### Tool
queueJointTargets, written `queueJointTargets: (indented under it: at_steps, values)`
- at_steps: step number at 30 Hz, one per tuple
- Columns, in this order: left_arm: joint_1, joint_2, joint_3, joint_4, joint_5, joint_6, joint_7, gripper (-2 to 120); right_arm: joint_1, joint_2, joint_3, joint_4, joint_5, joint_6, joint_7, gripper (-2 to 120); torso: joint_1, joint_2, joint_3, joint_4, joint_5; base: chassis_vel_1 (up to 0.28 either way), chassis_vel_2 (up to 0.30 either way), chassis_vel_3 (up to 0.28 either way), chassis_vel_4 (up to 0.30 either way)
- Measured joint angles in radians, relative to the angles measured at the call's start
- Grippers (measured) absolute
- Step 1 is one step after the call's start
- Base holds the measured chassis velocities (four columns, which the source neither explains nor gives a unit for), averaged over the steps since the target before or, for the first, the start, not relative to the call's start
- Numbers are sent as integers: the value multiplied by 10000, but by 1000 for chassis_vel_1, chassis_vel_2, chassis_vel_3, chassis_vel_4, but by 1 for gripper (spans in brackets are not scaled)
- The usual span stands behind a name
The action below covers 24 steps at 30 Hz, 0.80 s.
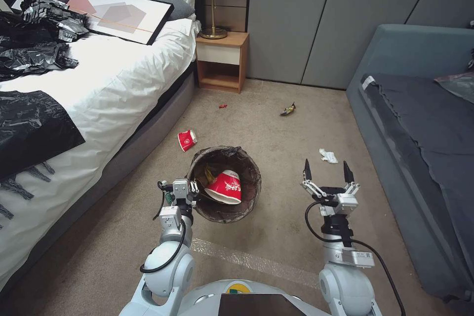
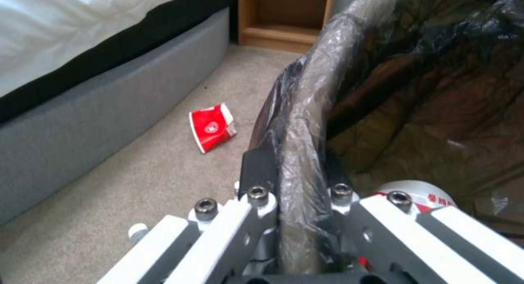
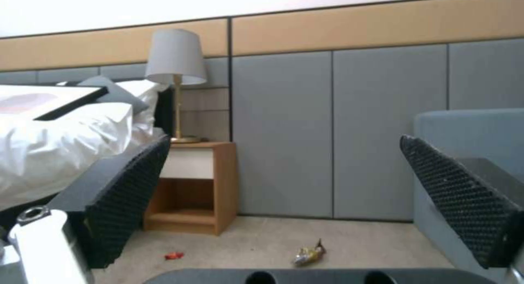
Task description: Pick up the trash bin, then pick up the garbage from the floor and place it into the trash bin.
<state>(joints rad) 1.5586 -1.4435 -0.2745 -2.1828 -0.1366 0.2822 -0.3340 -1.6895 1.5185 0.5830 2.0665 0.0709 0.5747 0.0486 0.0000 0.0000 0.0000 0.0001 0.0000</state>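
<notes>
On the beige carpet floor (image 1: pixel 276 133) between the bed (image 1: pixel 113 89) and the grey sofa (image 1: pixel 419 108), the trash bin (image 1: pixel 237 155) is held at its left rim by the left tool (image 1: pixel 191 188). In the left wrist view the left tool (image 2: pixel 297 185) is clenched on the bag-covered rim of the trash bin (image 2: pixel 306 112), one finger outside the wall and one inside. The bin tilts with its mouth toward the head camera; a red-and-white paper cup (image 1: pixel 225 186) lies inside it against the dark liner.

The right tool (image 1: pixel 328 173) hangs released above the floor to the right of the bin, its two dark fingers spread well apart and holding nothing; the right wrist view shows the textured pads (image 3: pixel 128 202) parted wide.

Garbage remaining on the floor: a second red-and-white cup (image 1: pixel 187 139) on its side near the bed base, just beyond the bin; a crumpled white tissue (image 1: pixel 328 156) just beyond the right tool; a yellow snack wrapper (image 1: pixel 288 109) farther off; and a small red scrap (image 1: pixel 222 106) near the wooden nightstand (image 1: pixel 221 61). Black plastic bags (image 1: pixel 29 54) lie on the bed.
</notes>
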Motion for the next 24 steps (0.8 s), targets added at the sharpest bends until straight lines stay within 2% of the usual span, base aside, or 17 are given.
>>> queueJointTargets:
  at_steps: [6, 24]
  values:
    - [-9, 2, -16, 29, 11, -9, 7, 3, -99, 302, 56, -346, -149, 247, 27, 100, 0, 0, 0, 0, 0, 0, 0, 0, 0]
    - [-12, -84, 3, 90, 114, -27, 10, 3, 156, 413, 48, -567, -37, 231, 100, 100, 0, 0, 0, 0, 0, 0, 0, 0, 0]
